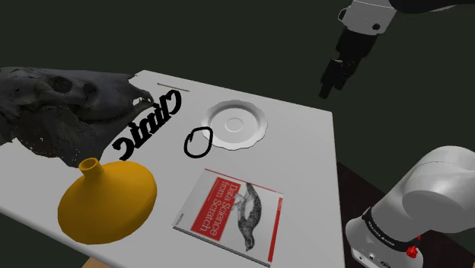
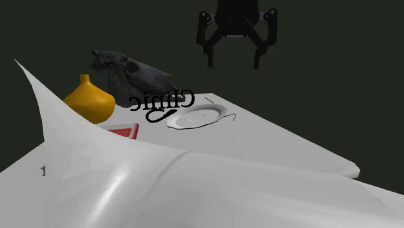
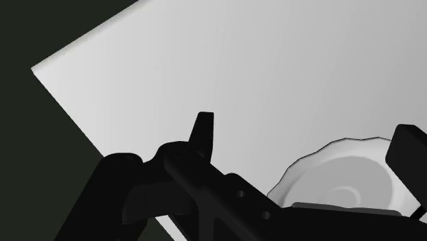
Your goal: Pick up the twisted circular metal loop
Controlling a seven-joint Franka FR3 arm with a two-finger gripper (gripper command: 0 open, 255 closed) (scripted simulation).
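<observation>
Jaws of one gripper stood apart, empty. We counted one black loop beside one white plate.

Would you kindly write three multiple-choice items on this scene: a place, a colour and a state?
1. The black loop lies: A) on the book B) under the skull C) beside the white plate.
2. The vase is: A) green B) orange C) blue.
3. The gripper is: A) open, high above the table B) shut on the loop C) resting on the plate.
Answers: 1 C, it lies by the plate's rim; 2 B, its body is orange; 3 A, its fingers stand apart, clasping nothing.
</observation>
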